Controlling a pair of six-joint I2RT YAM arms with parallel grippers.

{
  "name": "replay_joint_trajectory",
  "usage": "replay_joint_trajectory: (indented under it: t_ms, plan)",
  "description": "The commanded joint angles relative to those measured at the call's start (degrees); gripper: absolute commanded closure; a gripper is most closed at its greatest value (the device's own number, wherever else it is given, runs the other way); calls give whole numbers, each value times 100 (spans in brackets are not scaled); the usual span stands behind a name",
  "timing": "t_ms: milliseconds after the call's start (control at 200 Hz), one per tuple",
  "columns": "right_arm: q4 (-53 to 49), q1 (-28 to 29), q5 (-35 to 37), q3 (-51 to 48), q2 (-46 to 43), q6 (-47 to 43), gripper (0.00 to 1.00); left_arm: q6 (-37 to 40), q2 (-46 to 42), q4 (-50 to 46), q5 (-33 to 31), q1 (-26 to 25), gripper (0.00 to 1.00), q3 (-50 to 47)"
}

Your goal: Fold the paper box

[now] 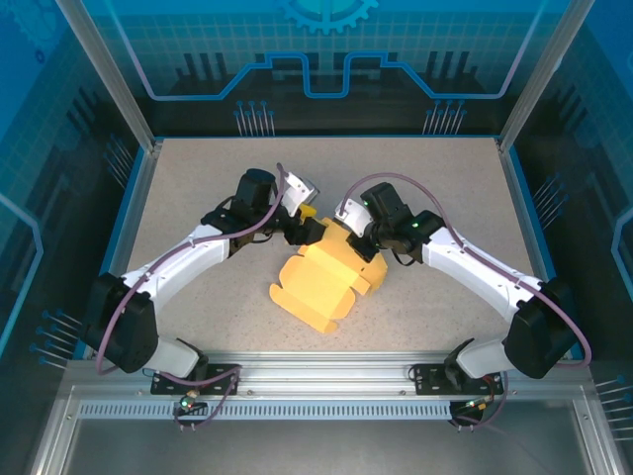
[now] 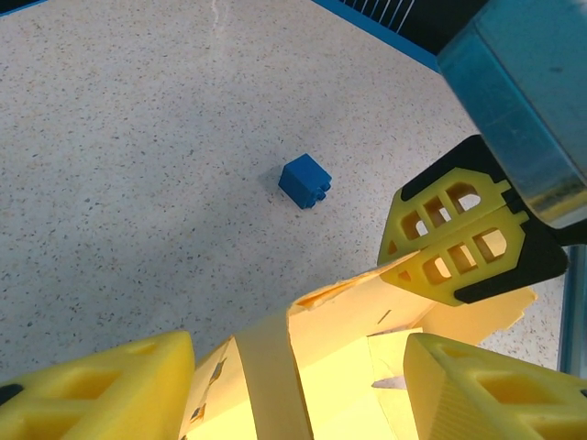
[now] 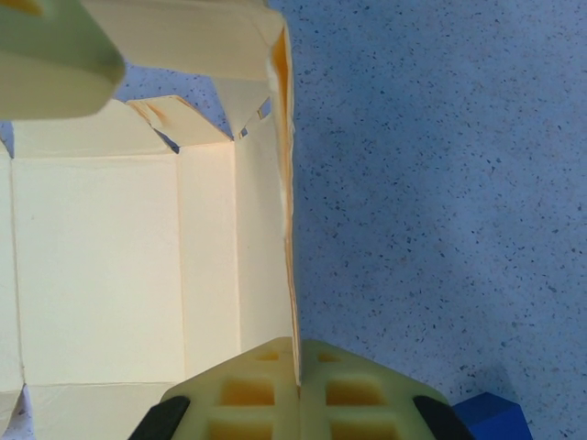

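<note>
Where it creases, thin yellow paper box (image 1: 318,282)

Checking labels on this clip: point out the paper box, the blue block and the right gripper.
paper box (image 1: 321,282): top external view, middle of its panel.
blue block (image 2: 304,174): left wrist view, top face.
right gripper (image 3: 298,365): right wrist view, between its closed fingertips.

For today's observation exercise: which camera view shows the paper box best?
Top external: the whole paper box, outline and flaps, lies between the arms. Left wrist shows raised flaps close up; right wrist shows inner panels, one wall pinched by the right claw.
</note>
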Motion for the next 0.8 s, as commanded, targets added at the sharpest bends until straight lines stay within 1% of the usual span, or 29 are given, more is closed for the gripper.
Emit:
replay_joint_trajectory:
  t_ms: [0, 145, 300, 390, 520, 635, 795]
  plan:
    - [69, 70, 404, -42, -95, -18, 97, -81, -131, 104, -389, -19, 37, 67]
    - [97, 102, 1079, -59, 48, 42, 96, -604, -409, 583, -1169, 95, 36, -365]
    - [266, 359, 2213, -47, 351, -88, 96, -1431, -797, 1261, -1643, 423, 35, -1018]
    - [437, 569, 2896, -15, 573, -251, 96, -1904, -859, 1463, -1856, 655, 34, -1312]
    - [709, 763, 3586, 29, 828, -482, 97, -2331, -671, 1448, -2014, 988, 34, -1500]
    - [993, 910, 4013, -31, 978, -740, 97, -2493, -338, 1375, -2064, 1223, 34, -1512]
    - [1496, 1109, 4642, -194, 1219, -1236, 97, -2494, 285, 1244, -2093, 1297, 35, -1283]
